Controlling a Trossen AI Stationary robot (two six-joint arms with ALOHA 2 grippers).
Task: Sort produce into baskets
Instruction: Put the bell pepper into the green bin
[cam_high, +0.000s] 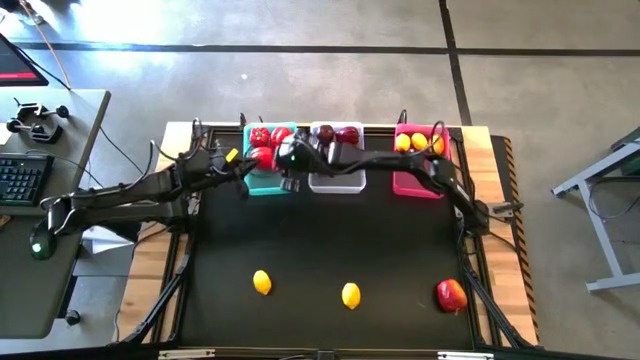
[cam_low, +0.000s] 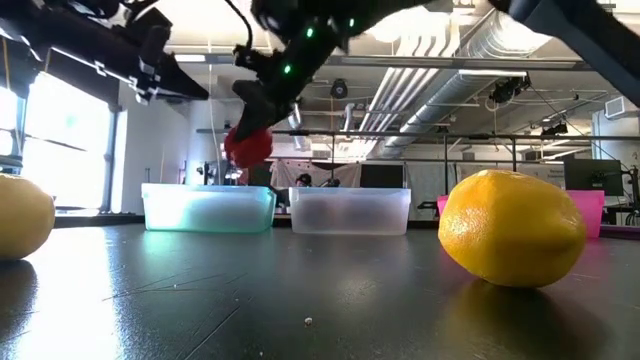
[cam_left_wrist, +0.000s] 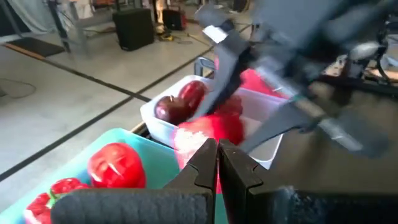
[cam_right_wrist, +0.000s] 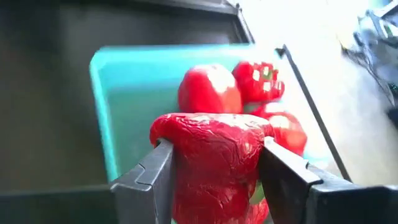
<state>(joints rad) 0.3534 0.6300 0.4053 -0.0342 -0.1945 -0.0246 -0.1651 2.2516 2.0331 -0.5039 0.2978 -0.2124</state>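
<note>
My right gripper (cam_right_wrist: 214, 165) is shut on a glossy red pepper (cam_right_wrist: 214, 155) above the teal basket (cam_high: 262, 182); it also shows in the low view (cam_low: 248, 147). The teal basket holds several red peppers (cam_right_wrist: 210, 88). The white basket (cam_high: 336, 182) holds dark maroon fruits (cam_left_wrist: 177, 106), and the pink basket (cam_high: 415, 186) holds lemons (cam_high: 418, 142). My left gripper (cam_left_wrist: 217, 163) is shut and empty, beside the teal basket's left side (cam_high: 240, 168). Two lemons (cam_high: 262, 282) (cam_high: 350, 295) and a red fruit (cam_high: 451, 295) lie near the table's near edge. My right gripper pinches the red pepper between its two fingers, one on each opposite side (cam_right_wrist: 179, 158). The fingers slant down from above (cam_low: 262, 105). The pepper is lifted clear and hangs over the teal basket (cam_low: 208, 208).
The three baskets stand in a row along the table's far edge. In the low view one lemon (cam_low: 512, 228) lies close in front and another (cam_low: 20, 215) at the left. The dark table (cam_high: 320, 240) between baskets and loose produce is bare. My two arms meet near the teal basket.
</note>
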